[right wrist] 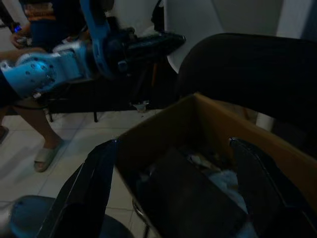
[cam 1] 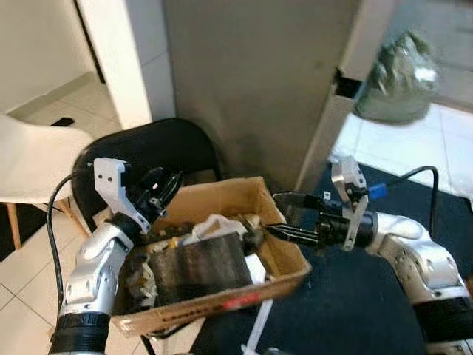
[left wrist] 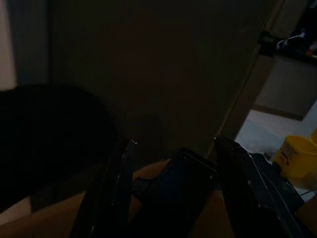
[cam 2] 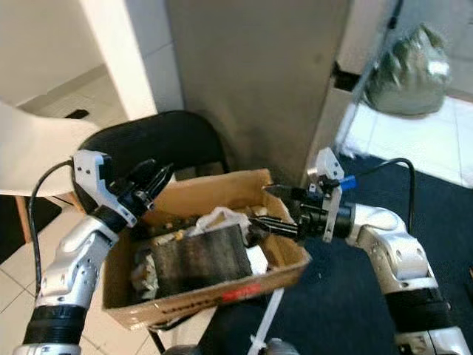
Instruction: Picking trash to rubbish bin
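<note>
Right gripper point(cam 1: 279, 216) at the right edge of the cardboard box point(cam 1: 284, 255), black fingers spread wide, one above the rim, the lower one reaching across it toward the contents. Nothing between them. In the right wrist view the two fingers point(right wrist: 86, 191) frame the box corner with a broad gap.

Left gripper point(cam 2: 157, 177) raised over the box's back left corner, pointed along the back wall. Fingers close together in the head views; parted with nothing gripped in the dark left wrist view point(left wrist: 111, 198). Exact gap: cannot tell.

Trash inside the box: dark folded slab point(cam 1: 199, 266) lying across the middle, crumpled white plastic or paper point(cam 1: 214, 225) behind it, more white scraps point(cam 1: 148, 285) at the left end, small bits along the back wall too blurred to name. Red label point(cam 1: 240, 302) on the box's front wall.

Box resting on a black chair point(cam 1: 159, 148), backrest rising behind the box's left half. White strip point(cam 1: 257, 329) hanging below the front right corner.

Beyond: grey panel point(cam 1: 251, 81) behind the chair, white chair point(cam 1: 29, 159) at far left on pale floor tiles point(cam 1: 22, 296), dark mat point(cam 1: 355, 296) under the right arm, filled greenish bag point(cam 1: 399, 74) standing on the floor at upper right. Person's foot in a sandal point(right wrist: 47, 154) in the right wrist view.
</note>
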### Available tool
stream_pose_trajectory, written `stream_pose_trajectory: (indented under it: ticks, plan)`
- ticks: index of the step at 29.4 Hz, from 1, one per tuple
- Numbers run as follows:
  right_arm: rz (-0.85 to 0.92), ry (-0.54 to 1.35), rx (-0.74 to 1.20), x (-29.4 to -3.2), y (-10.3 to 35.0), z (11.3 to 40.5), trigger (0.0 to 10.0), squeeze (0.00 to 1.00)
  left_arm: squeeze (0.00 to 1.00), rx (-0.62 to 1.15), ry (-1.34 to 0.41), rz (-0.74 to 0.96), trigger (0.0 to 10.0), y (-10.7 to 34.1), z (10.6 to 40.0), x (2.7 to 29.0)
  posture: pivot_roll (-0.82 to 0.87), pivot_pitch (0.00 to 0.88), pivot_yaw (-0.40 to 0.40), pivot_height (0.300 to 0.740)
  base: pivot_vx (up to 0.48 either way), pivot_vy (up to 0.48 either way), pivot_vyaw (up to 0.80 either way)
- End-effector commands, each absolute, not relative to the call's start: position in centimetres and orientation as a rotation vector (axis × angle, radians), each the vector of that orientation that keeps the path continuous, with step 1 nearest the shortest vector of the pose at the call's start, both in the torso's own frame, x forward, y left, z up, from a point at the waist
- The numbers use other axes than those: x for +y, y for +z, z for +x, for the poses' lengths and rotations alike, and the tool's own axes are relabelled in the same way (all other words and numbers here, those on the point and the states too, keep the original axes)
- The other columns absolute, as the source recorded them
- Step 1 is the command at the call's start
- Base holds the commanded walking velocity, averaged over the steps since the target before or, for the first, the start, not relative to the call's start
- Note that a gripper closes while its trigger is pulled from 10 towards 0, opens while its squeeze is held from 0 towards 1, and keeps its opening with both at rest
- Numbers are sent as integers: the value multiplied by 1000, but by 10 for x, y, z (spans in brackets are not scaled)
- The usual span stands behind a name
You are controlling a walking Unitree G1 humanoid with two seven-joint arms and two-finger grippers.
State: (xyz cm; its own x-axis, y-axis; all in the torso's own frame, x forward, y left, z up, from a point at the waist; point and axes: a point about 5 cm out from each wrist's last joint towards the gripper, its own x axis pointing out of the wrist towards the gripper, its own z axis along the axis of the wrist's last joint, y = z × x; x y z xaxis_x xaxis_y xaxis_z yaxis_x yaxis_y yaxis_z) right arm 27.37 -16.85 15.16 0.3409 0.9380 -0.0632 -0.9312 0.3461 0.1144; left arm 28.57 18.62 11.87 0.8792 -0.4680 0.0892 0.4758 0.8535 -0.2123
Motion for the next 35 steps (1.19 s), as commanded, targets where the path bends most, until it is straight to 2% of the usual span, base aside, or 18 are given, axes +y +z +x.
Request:
stream_pose_trajectory:
  ticks: [1,5,9,13,19,35]
  plan:
    - [53,1221,132,-170,153,273,10000,0,0,-39,-492,-230,10000,120,287,186,33,0,-9,740,247,0,0]
    - [47,1260,143,-169,152,269,10000,0,0,-13,-456,-238,10000,117,290,186,33,0,-9,740,0,0,0]
    - [31,1300,165,-168,149,264,10000,0,0,7,-455,-252,10000,114,289,186,36,0,-15,740,0,0,788]
    - [24,1307,200,-168,145,262,10000,0,0,85,-500,-267,10000,106,285,182,37,0,-16,740,0,0,600]
    - [11,1289,225,-170,140,263,10000,0,0,246,-563,-207,10000,88,275,183,37,0,-17,740,0,0,0]
    - [-114,1157,309,-184,127,273,10000,0,0,282,-562,-159,10000,87,273,206,35,0,-18,740,0,0,0]
